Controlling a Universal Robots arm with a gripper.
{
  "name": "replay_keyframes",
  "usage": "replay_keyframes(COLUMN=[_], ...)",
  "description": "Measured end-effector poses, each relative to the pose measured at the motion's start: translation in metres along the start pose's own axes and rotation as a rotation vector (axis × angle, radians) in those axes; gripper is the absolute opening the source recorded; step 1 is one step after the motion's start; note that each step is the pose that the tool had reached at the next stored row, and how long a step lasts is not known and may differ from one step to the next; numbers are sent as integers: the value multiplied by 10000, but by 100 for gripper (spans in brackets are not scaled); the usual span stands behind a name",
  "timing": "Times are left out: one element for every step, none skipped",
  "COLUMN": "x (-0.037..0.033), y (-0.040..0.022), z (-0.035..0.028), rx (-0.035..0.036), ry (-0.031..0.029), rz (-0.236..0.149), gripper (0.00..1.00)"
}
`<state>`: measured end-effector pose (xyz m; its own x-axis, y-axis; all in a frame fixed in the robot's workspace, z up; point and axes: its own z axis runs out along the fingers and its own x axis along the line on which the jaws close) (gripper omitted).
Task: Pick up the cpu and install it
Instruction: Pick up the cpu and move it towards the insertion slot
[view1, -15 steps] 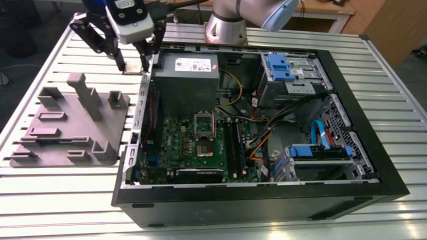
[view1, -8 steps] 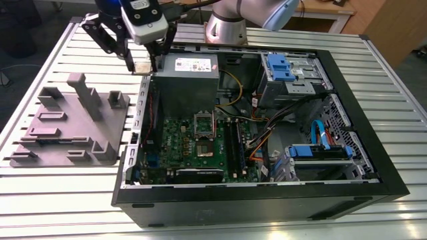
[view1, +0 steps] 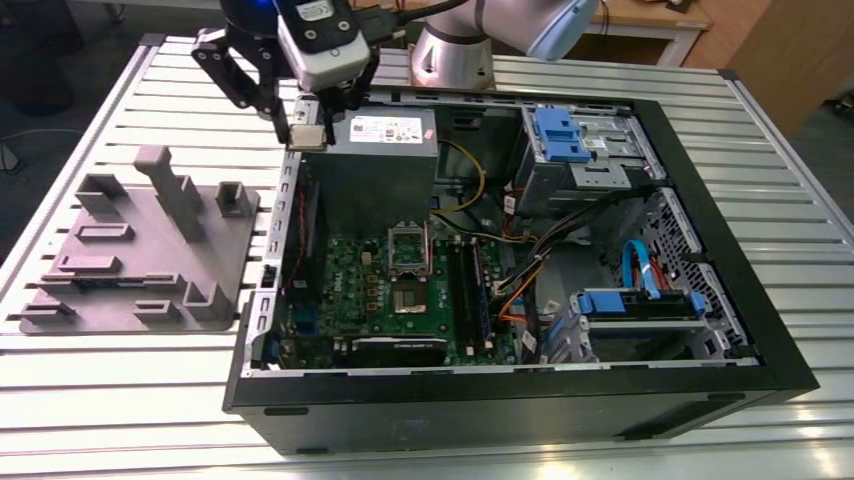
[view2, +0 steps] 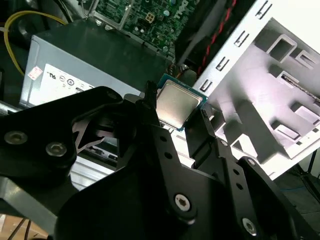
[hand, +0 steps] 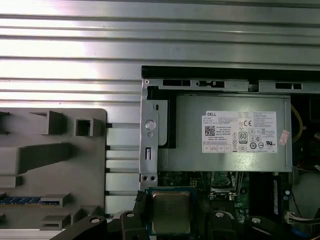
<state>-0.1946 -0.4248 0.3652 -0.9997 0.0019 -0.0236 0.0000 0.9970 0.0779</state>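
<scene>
Gripping the cpu (view1: 306, 139) by 2 opposite edges, the black gripper (view1: 307, 131) has its jaws closed on the chip, which hangs in the air off every surface. In the exterior view it sits up over the wall of the open computer case (view1: 747, 300) on the exterior view's left, just beside the corner of the grey power supply (view1: 387, 150). It is well apart from the dark square socket (view1: 407, 298) on the green motherboard (view1: 354, 290). In both wrist views the cpu (view2: 175, 104) (hand: 171, 212) shows its silver-grey metal top with a thin green rim, lying roughly flat between the 2 fingers (view2: 200, 125). The gripper (view2: 175, 107) (hand: 171, 221) hides the chip's lower edge in the first wrist view. The power supply (hand: 225, 135) (view2: 90, 50) carries a white label. The grey plastic tray (view1: 134, 260) (hand: 50, 165) (view2: 270, 85) with raised blocks lies on the slatted metal table (view1: 107, 400) (hand: 150, 40), just beside the case on the exterior view's left. Blue drive brackets (view1: 561, 135) sit at the case's far side, and I cannot tell what the cabling connects to.
</scene>
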Motion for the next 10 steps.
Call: replay_keyframes(x=[-25,-50,-74,-98,-121,-145,-192,-215,-264,-288], y=[0,0,0,0,0,0,0,0,0,0], z=[1,1,2,2,3,3,5,6,7,8], rx=[0,0,0,1,1,1,0,0,0,0], ry=[0,0,0,0,1,1,0,0,0,0], rz=[0,-1,-1,0,0,0,0,-1,0,0], gripper=[47,47,47,47,47,47,47,47,47,47])
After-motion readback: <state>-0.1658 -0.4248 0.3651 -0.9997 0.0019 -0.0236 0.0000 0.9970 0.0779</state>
